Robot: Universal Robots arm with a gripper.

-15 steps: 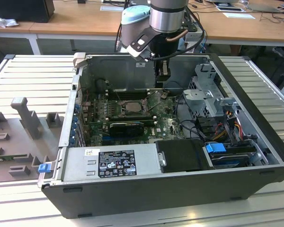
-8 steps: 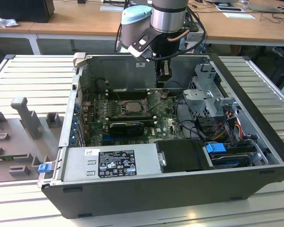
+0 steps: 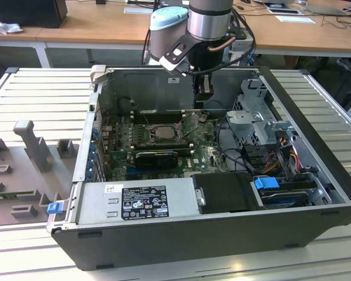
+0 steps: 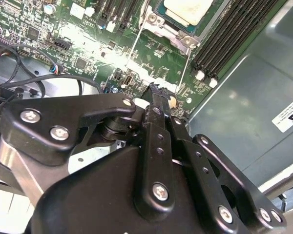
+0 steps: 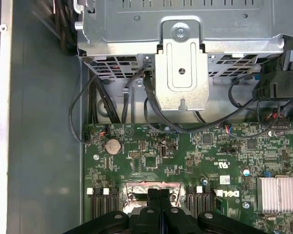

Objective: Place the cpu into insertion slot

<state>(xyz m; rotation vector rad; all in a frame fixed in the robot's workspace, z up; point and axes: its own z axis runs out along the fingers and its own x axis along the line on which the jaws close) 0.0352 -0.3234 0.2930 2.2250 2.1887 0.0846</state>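
One claw (image 5: 158, 191) hangs close beside the insertion slot (image 4: 172, 30), pinched fully closed with nothing in its grip. The cpu (image 4: 188, 9) lies flat inside that slot.

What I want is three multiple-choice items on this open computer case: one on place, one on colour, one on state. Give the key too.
1. Where is the cpu? A) in the insertion slot B) on the power supply C) outside the case.
2. What colour is the motherboard? A) red B) green C) white.
3. How is the gripper? A) wide open B) shut on a cable C) shut, empty.
Key: 1 A, it lies inside the slot's metal frame; 2 B, the board is green in both wrist views; 3 C, the fingers meet with nothing between them.
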